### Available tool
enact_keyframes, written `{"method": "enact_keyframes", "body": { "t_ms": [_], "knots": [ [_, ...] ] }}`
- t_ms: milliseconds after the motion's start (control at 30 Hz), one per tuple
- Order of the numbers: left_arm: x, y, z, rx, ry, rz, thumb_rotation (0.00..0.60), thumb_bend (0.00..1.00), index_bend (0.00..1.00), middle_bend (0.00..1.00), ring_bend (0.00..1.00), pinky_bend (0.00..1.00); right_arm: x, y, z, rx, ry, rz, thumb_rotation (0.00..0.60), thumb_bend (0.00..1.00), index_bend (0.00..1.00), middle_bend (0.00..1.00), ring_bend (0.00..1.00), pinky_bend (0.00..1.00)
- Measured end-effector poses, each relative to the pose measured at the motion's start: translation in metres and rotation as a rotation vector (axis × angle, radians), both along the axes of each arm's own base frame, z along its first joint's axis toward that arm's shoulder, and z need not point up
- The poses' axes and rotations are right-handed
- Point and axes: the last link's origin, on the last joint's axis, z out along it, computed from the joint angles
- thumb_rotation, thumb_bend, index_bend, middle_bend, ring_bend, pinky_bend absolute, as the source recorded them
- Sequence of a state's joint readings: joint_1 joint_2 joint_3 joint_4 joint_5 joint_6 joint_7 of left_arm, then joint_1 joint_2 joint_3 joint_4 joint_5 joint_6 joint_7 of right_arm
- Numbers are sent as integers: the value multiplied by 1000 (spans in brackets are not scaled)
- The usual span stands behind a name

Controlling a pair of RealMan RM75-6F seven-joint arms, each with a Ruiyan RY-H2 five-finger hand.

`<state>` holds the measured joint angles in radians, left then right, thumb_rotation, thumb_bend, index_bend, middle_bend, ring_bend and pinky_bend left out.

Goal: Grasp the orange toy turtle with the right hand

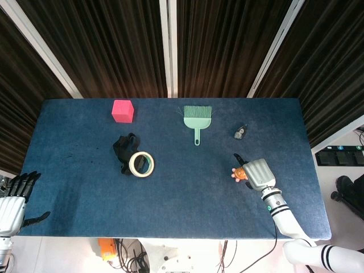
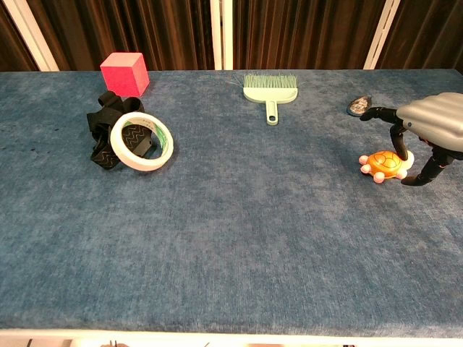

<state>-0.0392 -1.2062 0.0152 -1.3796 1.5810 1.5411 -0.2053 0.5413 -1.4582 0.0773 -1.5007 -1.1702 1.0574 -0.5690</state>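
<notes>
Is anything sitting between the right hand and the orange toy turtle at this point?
Nothing visible does. The right hand is right beside the orange toy turtle, its dark fingers spread around the shell on bare blue cloth. The nearest other thing, the small grey key fob, lies farther back, out of the way.

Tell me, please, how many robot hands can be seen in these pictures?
2. The right robot hand is beside the orange toy turtle at the table's right side. The left robot hand is off the table's near left corner, head view only.
</notes>
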Motion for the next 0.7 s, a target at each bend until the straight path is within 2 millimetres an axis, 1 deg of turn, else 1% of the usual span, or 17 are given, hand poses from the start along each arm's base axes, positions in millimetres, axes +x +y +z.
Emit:
{"method": "enact_keyframes", "body": {
  "t_ms": [233,367,500,600,700],
  "knots": [
    [-1,0,1,1,2,3,600,0,69,37,0,52,2,-1,12,-26,-38,1,600,71,158,325,988,1000],
    [-1,1,0,-2,0,5,600,0,69,37,0,52,3,0,16,-29,-51,13,600,71,197,340,988,1000],
    [-1,1,-3,-9,-1,4,600,0,69,36,0,52,-1,-3,12,-29,-26,15,600,78,206,332,988,1000],
    [-2,1,-2,-8,1,6,600,0,69,36,0,52,-2,-8,4,-29,3,13,600,87,224,327,988,1000],
    [-3,0,0,-2,1,10,600,0,69,37,0,52,-3,-14,-3,-29,31,8,600,93,279,325,988,1000]
  ]
}}
